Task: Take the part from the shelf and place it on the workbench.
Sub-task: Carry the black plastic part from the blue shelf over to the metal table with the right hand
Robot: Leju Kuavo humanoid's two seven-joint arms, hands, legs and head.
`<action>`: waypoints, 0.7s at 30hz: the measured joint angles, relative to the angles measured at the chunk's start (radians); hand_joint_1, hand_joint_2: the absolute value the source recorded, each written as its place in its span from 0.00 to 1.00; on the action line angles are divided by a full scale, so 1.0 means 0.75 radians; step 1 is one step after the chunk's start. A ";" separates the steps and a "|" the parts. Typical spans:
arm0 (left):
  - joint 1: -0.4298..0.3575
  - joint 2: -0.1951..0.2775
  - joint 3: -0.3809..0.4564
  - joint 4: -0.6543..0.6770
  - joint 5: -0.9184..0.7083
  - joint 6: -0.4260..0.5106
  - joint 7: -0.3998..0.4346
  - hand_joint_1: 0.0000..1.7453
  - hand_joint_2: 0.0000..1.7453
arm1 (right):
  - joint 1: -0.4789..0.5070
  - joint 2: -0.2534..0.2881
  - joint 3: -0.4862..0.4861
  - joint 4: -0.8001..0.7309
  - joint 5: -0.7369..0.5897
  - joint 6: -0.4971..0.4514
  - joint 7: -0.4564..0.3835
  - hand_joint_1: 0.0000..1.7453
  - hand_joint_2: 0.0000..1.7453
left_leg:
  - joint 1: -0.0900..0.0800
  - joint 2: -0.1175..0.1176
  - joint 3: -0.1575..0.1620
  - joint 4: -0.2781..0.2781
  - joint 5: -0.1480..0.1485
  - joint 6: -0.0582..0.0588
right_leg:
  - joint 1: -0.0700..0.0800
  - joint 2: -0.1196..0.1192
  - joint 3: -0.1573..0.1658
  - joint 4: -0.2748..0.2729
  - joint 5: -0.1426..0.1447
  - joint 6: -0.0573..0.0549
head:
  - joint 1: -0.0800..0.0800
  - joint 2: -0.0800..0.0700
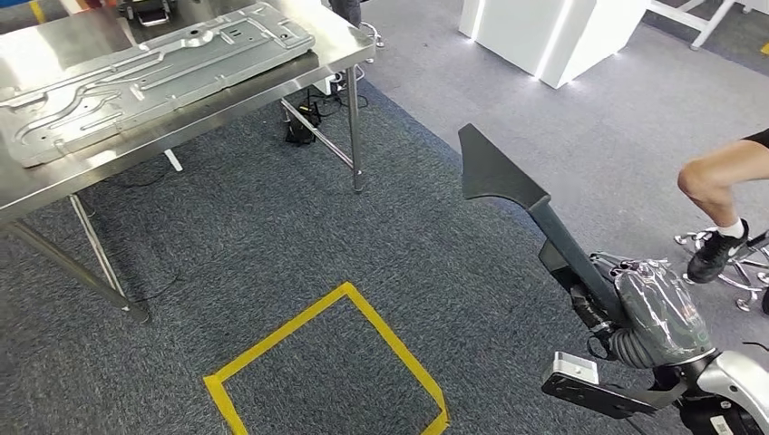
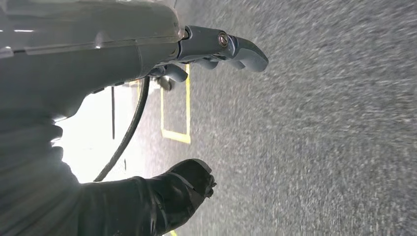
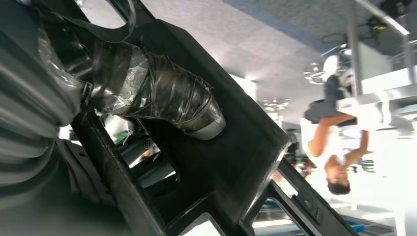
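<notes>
Head view looks down on grey carpet (image 1: 299,236) with a yellow tape square (image 1: 331,367) marked on it near the lower middle. A steel workbench (image 1: 54,177) stands at the upper left on thin metal legs, and a large stamped metal panel (image 1: 154,77) lies along its top, reaching from the left edge almost to the far right corner. Dark cables and a small black box (image 1: 301,127) sit on the floor under the workbench's right end. A white lit cabinet (image 1: 535,36) stands at the top, well apart from the workbench. At the right edge a person's leg (image 1: 721,181) with a dark shoe rests beside the base of a chair.

The part (image 1: 526,204), a long black piece with a broad wedge-shaped end, is in the air over the carpet at the lower right, well apart from the workbench. Its long axis runs diagonally, with the wedge end pointing up and to the left toward the workbench. The right hand (image 1: 653,313), wrapped in shiny film, grips its lower end; the right wrist view shows the taped thumb (image 3: 172,98) pressed on the black frame.

The left hand (image 2: 196,103) hangs over the carpet, fingers apart, holding nothing.
</notes>
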 joint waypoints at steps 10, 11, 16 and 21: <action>-0.001 -0.009 0.001 0.000 0.015 0.011 0.005 0.00 1.00 | -0.086 -0.002 0.042 0.018 0.015 0.025 0.010 1.00 1.00 | 0.004 0.003 -0.087 0.108 -0.048 -0.063 | -0.006 0.031 0.151 -0.364 0.153 -0.049 | -0.007 0.000; -0.003 -0.008 0.001 0.000 0.016 0.012 0.006 0.00 1.00 | -0.090 -0.002 0.047 0.020 0.016 0.027 0.011 1.00 1.00 | 0.004 0.046 -0.123 0.184 -0.091 -0.067 | -0.002 0.009 0.151 -0.365 0.153 -0.054 | -0.010 0.000; -0.003 -0.008 0.001 0.000 0.026 0.001 0.019 0.00 1.00 | -0.124 0.000 0.083 0.037 0.020 0.039 0.018 1.00 1.00 | 0.017 0.093 -0.135 0.249 -0.084 -0.087 | 0.001 -0.095 0.143 -0.345 0.142 -0.050 | -0.011 0.000; -0.005 -0.008 0.001 0.000 0.026 -0.025 0.030 0.00 1.00 | -0.177 -0.001 0.106 0.050 0.020 0.049 0.025 1.00 1.00 | 0.002 0.139 -0.019 0.022 -0.016 -0.055 | 0.010 -0.160 0.145 -0.325 0.126 -0.016 | -0.009 0.000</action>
